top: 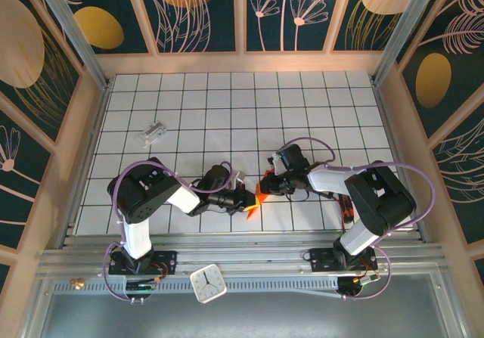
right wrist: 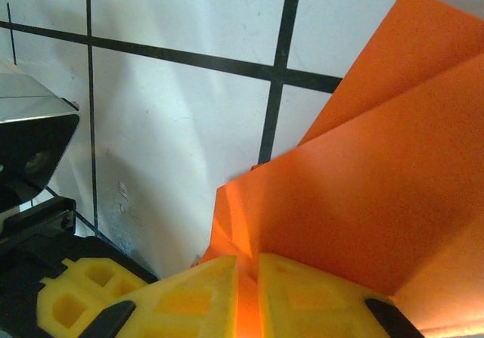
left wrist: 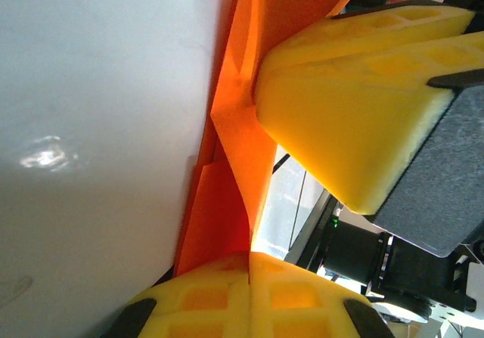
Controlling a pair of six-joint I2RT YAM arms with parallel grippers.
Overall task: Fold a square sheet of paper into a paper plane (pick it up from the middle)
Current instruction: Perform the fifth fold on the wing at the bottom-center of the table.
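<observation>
Here, in the lower middle of the top view, the half-folded orange sheet (top: 257, 197) is held between both arms. The left gripper (left wrist: 249, 270) is closed fully on one fold and the right gripper (right wrist: 248, 271) is partly open on another, probably so that the crease is kept straight.

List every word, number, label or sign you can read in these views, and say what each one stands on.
No text can be read in any view.
Clock at the near edge: the dial marks are too small to read as numerals.
Orange paper: plain, no print.
Wall panels: leaf and flower drawings, no lettering.
</observation>
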